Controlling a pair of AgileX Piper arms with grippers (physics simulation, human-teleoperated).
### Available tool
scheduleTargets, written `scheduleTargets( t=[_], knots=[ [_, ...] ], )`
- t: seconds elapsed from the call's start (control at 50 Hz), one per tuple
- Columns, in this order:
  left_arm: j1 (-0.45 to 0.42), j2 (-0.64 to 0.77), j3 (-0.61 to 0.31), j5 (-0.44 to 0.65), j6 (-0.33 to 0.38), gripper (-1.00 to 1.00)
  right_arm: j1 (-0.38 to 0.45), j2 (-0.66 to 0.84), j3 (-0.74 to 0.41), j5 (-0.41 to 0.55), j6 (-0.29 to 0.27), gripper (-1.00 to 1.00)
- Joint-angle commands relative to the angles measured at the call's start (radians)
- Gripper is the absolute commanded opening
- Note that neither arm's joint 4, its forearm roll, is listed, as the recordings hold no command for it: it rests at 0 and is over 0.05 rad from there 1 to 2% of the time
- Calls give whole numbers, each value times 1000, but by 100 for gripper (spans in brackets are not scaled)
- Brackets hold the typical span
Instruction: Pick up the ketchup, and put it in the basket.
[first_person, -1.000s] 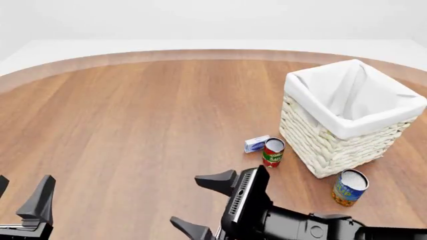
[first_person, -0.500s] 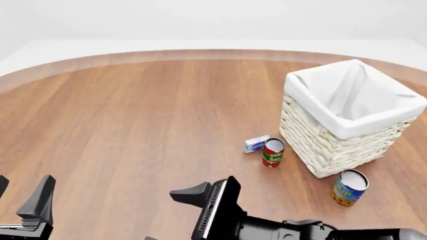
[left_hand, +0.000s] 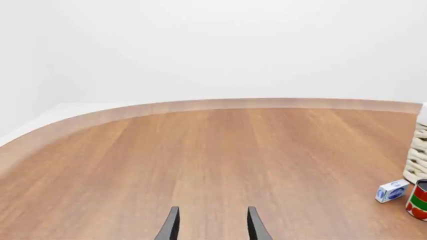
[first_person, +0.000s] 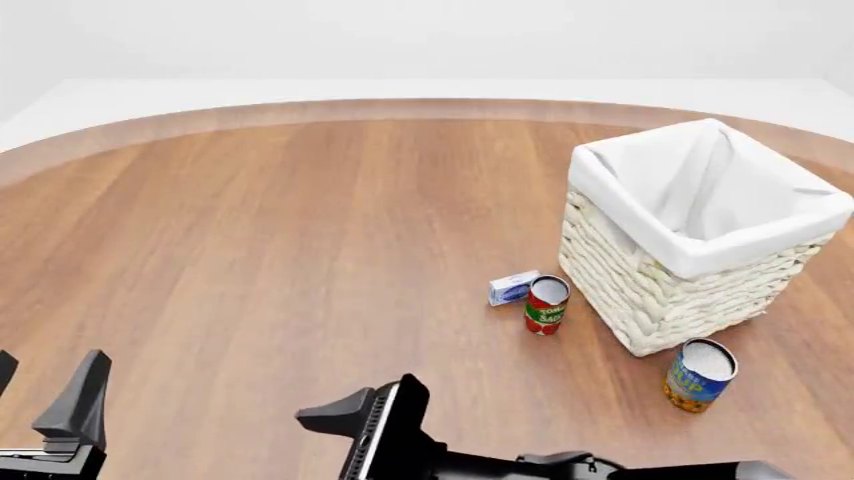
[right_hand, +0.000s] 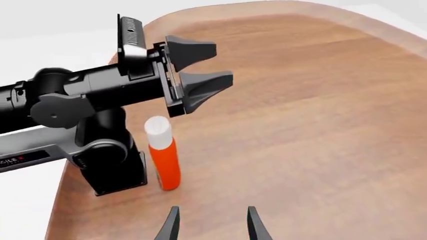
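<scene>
The approach step is in hand: the right gripper (right_hand: 208, 225), jaws apart and empty, faces the ketchup (right_hand: 163, 154) standing beside the left arm's base. Next it must close in and straddle the bottle. The left gripper (left_hand: 212, 227) is also apart, idle.

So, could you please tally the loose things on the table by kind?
Cans: 2, red-and-green tin can, blue-and-yellow tin can
Bottles: 1, red-orange ketchup bottle with white cap
Boxes: 1, small blue-and-white box
Baskets: 1, cream woven wicker basket
Total: 5

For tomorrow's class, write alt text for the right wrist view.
An upright ketchup bottle stands on the wooden table beside the left arm's base. The left claw hangs open above it, and the right claw points open toward the bottle.
</scene>
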Motion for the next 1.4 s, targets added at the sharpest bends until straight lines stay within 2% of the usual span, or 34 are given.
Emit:
scheduleTargets(
  t=[0.02, 0.18, 0.36, 0.78, 1.4],
  knots=[
    [0, 0, 0, 0, 0, 100, 35, 58, -54, 19, -7, 100],
    [0, 0, 0, 0, 0, 100, 49, 98, -88, 21, -3, 100],
    [0, 0, 0, 0, 0, 100, 67, 125, -105, 14, 35, 100],
    [0, 0, 0, 0, 0, 100, 112, 184, -161, 12, 76, 100],
    [0, 0, 0, 0, 0, 100, 137, 203, -205, 18, 99, 100]
  ],
)
